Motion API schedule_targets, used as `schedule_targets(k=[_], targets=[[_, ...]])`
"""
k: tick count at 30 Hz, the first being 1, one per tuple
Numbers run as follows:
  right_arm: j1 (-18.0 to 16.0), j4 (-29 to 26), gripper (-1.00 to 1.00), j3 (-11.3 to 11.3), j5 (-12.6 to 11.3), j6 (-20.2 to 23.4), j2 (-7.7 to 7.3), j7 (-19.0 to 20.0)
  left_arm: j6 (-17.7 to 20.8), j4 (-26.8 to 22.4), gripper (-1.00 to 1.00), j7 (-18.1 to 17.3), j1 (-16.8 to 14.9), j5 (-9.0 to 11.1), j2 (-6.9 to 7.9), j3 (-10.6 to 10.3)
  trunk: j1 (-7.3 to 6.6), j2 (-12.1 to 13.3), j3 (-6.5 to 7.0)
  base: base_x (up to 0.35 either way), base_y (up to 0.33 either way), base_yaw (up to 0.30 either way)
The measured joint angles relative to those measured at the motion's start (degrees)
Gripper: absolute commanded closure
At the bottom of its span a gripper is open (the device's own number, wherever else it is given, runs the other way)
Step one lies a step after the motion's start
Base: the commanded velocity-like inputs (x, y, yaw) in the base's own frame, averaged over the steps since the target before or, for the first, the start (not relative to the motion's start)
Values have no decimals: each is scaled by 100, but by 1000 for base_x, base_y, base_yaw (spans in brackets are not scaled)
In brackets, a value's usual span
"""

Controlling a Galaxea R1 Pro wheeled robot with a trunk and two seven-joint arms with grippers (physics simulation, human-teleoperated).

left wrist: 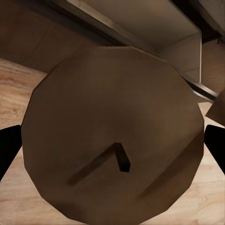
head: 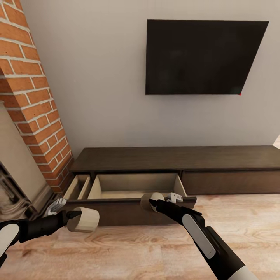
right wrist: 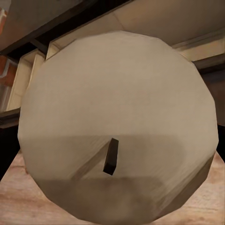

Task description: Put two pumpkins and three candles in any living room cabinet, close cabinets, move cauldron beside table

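Note:
Two cream candles with short dark wicks are in my grippers. My left gripper (head: 79,219) is shut on one candle (head: 83,219) (left wrist: 112,136), held low over the floor in front of the cabinet's left end; its black fingers (left wrist: 7,150) flank the candle. My right gripper (head: 154,202) is shut on the other candle (head: 149,201) (right wrist: 117,117), just above the front edge of the pulled-out drawer (head: 136,186). The long, low dark-brown cabinet (head: 175,159) stands against the wall with pale beige insides showing. The pumpkins, cauldron and table are out of view.
A narrower drawer (head: 77,186) at the cabinet's left end is also pulled out. A brick column (head: 35,101) and a dark fireplace (head: 11,194) stand at the left. A black TV (head: 202,56) hangs on the wall. The light wooden floor (head: 136,249) lies under both arms.

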Motion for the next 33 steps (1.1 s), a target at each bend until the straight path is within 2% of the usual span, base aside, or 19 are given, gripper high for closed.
schedule_targets(k=[11,13,15,18,21,25,29,31,33], targets=[[0,44,100,8,-19,43,7,-29,-6,0,100,27,0,-52,0,-8,-242,441,197,0,0,0],[2,166,100,7,9,73,7,-150,-11,0,100,48,0,-91,0,-8,-285,522,233,0,0,0],[2,326,100,5,18,86,7,-437,-14,2,100,66,1,-226,0,-5,-329,602,269,0,0,0],[2,528,100,7,16,100,32,-1148,-20,9,100,260,1,-641,-19,1,-395,722,322,0,0,0],[2,593,100,34,-52,86,230,-1983,-30,4,100,617,0,-868,-65,-4,-461,843,377,0,0,0],[2,599,100,310,-96,59,582,-2921,-36,-41,100,1123,0,-908,-122,-53,-549,1003,448,0,0,0],[-12,593,100,696,-98,57,843,-3330,-45,-70,100,1577,-7,-895,-382,-166,-637,1163,520,0,0,0],[-16,589,100,841,-79,70,904,-3417,-45,-98,100,1836,-12,-897,-538,-239,-681,1244,556,0,0,0],[-16,585,100,919,-75,76,926,-3449,-42,-140,100,1984,-14,-908,-634,-310,-682,1245,557,0,0,0]])
